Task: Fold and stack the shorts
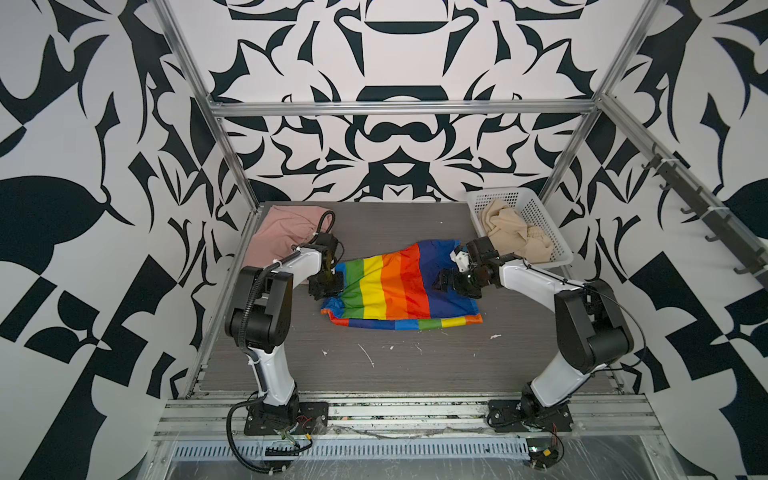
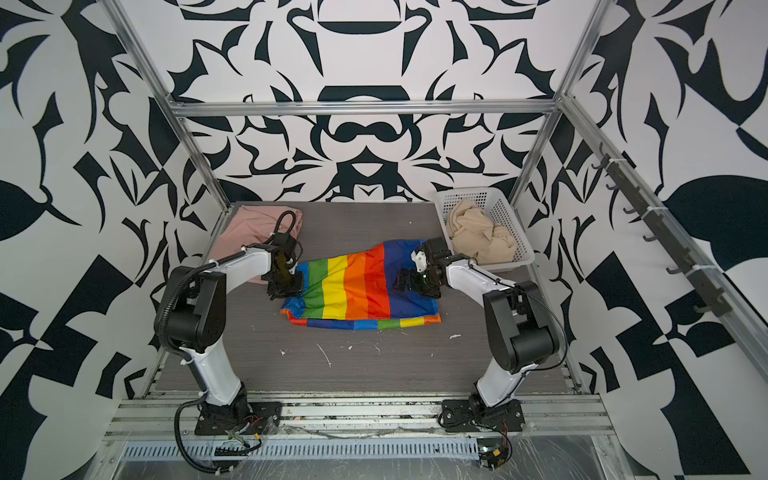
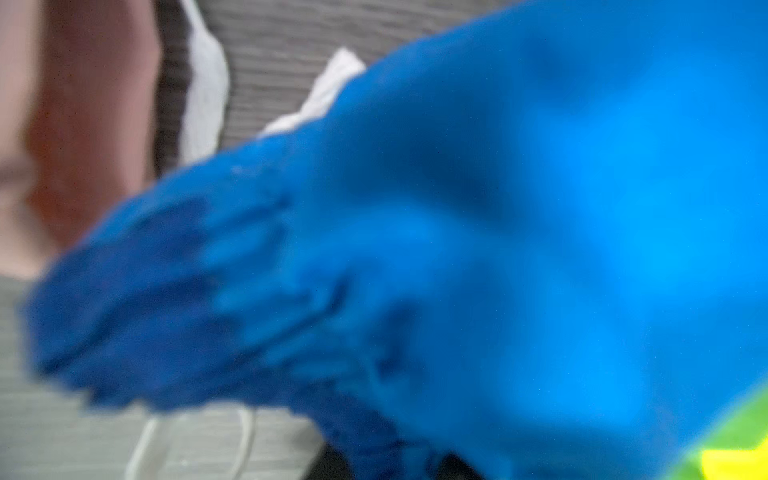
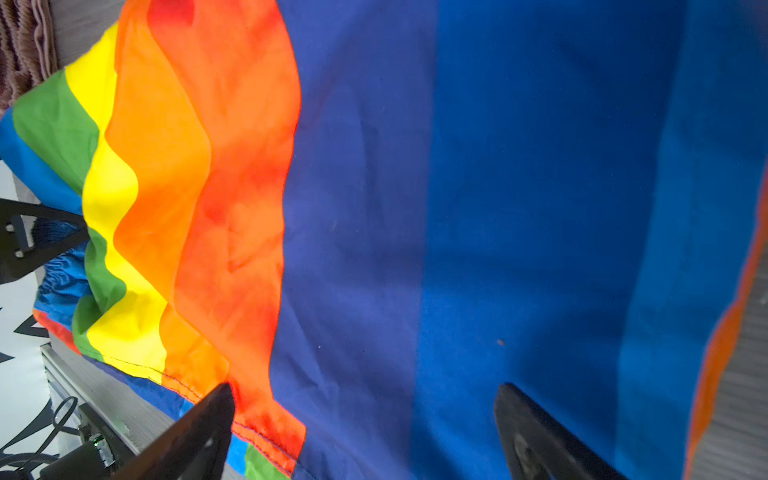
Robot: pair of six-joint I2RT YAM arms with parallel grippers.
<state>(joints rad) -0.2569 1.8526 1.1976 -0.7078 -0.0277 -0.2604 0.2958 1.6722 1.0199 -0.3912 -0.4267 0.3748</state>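
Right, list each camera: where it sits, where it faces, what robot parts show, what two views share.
Top views: high in front, looking down and back; both arms, left gripper, right gripper, rainbow shorts, beige shorts in the basket.
Left wrist: on the left arm, close up on the rainbow shorts' blue waistband, blurred; dark tips of its own fingers show at the bottom edge.
Right wrist: on the right arm, facing across the rainbow shorts toward the left gripper; own open fingers show.
Shared: both wrist views catch the pink shorts.

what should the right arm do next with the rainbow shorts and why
Probably lower and close the right gripper on the blue stripe: its fingers stand open over the rainbow shorts, while the left gripper seems shut on the waist edge.
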